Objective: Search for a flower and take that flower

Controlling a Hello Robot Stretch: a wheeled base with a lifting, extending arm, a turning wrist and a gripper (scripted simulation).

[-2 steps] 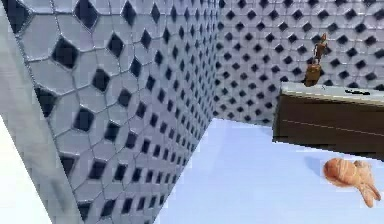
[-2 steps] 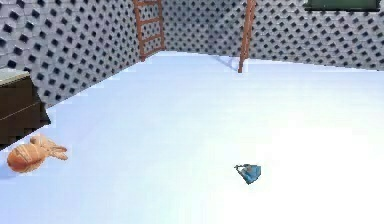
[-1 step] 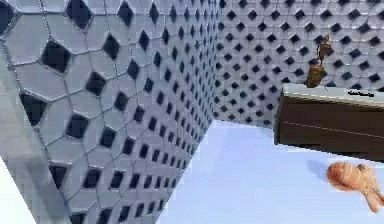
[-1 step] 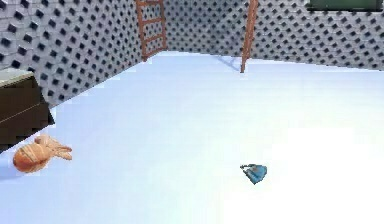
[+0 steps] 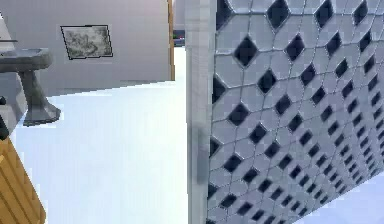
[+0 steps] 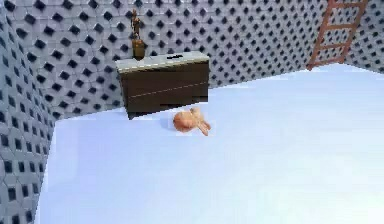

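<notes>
Arm side view, 11 o'clock: thin dark sprig (image 6: 135, 20) upright in a brown vase (image 6: 138, 47); too small to confirm as a flower. The vase stands at the left end of a dark cabinet (image 6: 165, 85) with a pale top, set against the diamond-tiled wall (image 6: 240, 35). At 5 o'clock of the cabinet, an orange rounded lump (image 6: 190, 122) lies on the pale floor (image 6: 250, 165). Reddish ladder (image 6: 340, 30) at 2 o'clock.

Forward view: tiled wall edge (image 5: 290, 110) from 12 to 4 o'clock; framed picture (image 5: 86, 40) at 10 o'clock; grey pedestal basin (image 5: 30, 75) at 9 o'clock; orange wooden piece (image 5: 15, 185) at 8 o'clock.

Pincer state: cannot tell.
</notes>
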